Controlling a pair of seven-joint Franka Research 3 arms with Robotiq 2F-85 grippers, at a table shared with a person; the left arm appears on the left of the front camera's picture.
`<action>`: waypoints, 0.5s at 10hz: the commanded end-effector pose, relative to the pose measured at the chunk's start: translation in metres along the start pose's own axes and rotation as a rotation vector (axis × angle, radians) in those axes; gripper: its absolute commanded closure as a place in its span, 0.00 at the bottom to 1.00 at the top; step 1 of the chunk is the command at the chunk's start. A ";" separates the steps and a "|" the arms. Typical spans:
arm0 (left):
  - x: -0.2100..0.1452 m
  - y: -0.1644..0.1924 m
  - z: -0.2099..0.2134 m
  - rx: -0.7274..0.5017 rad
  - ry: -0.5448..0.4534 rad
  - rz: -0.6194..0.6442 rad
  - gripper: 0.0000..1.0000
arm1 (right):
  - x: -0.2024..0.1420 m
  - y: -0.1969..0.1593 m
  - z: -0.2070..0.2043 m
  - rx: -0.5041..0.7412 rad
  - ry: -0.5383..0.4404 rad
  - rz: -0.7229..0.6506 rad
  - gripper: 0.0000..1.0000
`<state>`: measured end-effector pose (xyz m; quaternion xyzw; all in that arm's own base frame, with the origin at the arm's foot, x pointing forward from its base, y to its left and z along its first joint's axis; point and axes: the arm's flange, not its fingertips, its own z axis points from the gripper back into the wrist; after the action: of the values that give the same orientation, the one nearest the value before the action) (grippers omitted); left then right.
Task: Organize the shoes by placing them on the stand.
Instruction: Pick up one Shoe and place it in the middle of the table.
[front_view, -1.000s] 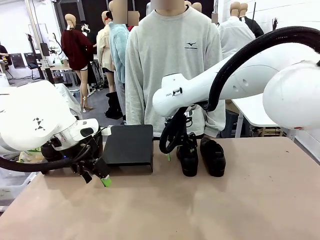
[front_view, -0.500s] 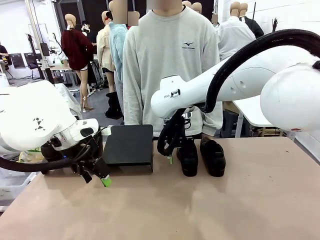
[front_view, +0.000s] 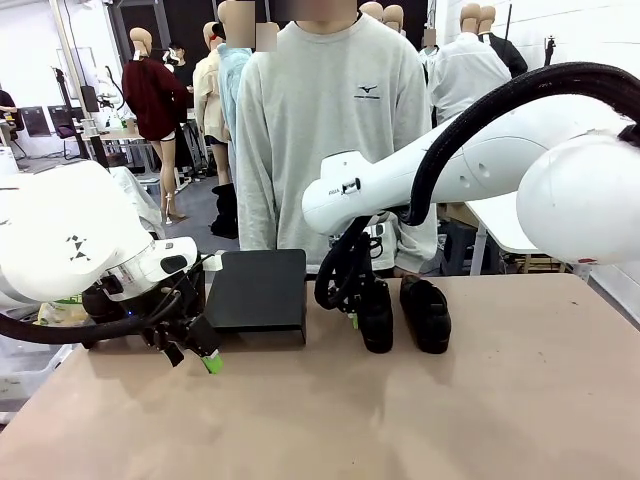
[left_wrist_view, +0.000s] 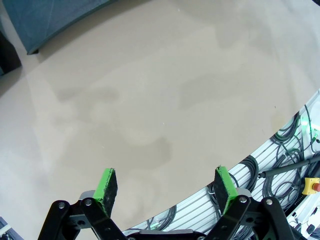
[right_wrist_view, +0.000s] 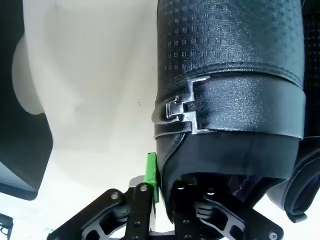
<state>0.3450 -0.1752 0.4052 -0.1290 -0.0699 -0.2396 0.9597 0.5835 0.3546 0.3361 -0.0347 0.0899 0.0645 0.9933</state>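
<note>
Two black shoes stand side by side at the table's middle, the left shoe (front_view: 377, 322) and the right shoe (front_view: 428, 316). My right gripper (front_view: 356, 312) reaches down onto the heel end of the left shoe. In the right wrist view that shoe (right_wrist_view: 230, 60), with a metal buckle, has its heel-side wall pinched by my right gripper (right_wrist_view: 172, 187): a green pad (right_wrist_view: 151, 176) lies outside and the other finger inside. The black stand (front_view: 258, 290) lies to the left of the shoes. My left gripper (front_view: 200, 350) hangs open over bare table (left_wrist_view: 165, 100) in front of the stand.
A person (front_view: 330, 130) in a grey sweatshirt stands at the table's far edge, behind the shoes. The stand's corner (right_wrist_view: 22, 150) lies close to the held shoe's left. The near half of the tan table (front_view: 400, 420) is bare.
My right gripper has gone from open to shut on the left shoe's heel-side wall and lowered slightly. The person has leaned a little left. My left arm has stayed still.
</note>
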 end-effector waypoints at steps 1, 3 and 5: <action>-0.001 0.002 0.000 -0.001 0.003 -0.002 0.00 | 0.004 0.005 0.000 0.014 0.016 -0.026 1.00; -0.001 0.002 0.000 -0.001 0.003 -0.002 0.00 | 0.004 0.004 0.000 0.017 0.024 -0.026 1.00; -0.001 0.002 0.000 -0.001 0.003 -0.002 0.00 | 0.004 0.004 0.003 0.039 0.063 -0.030 1.00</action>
<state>0.3450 -0.1752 0.4052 -0.1290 -0.0699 -0.2396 0.9597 0.5844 0.3538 0.3368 -0.0312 0.0982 0.0593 0.9929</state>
